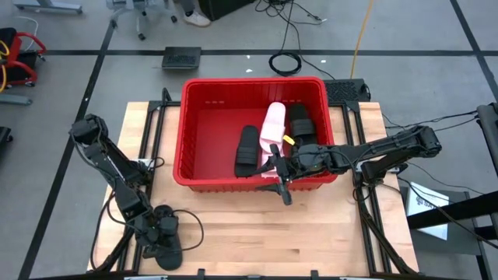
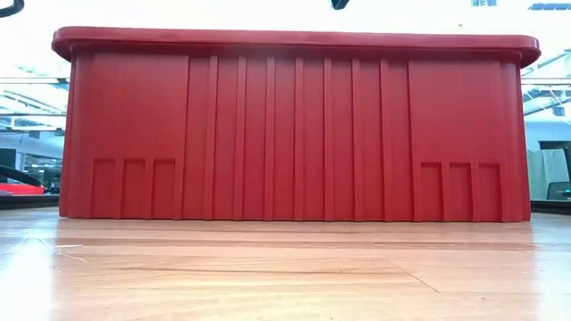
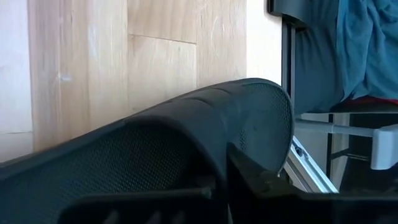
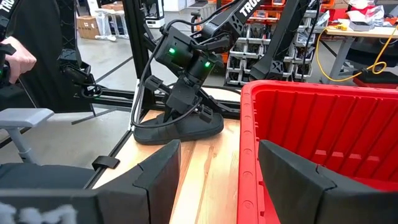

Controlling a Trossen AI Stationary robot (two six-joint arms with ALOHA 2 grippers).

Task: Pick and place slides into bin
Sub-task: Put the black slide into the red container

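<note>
The red bin stands on the table's far middle. In it lie a black slide, a pale pink slide and another black slide. My right gripper is open and empty at the bin's near rim, which passes between its fingers in the right wrist view. My left gripper is down on a black slide that lies sole-down at the table's near left corner. My left gripper comes at the black slide from above, at its wide strap. One finger shows in front of the strap and the other shows on the strap's other side. The slide rests flat on the table.
The bin's near wall fills the low view. Bare wood lies between the bin and the table's near edge. A person's hand shows beyond the table's near side. Cables and gear lie on the floor around the table.
</note>
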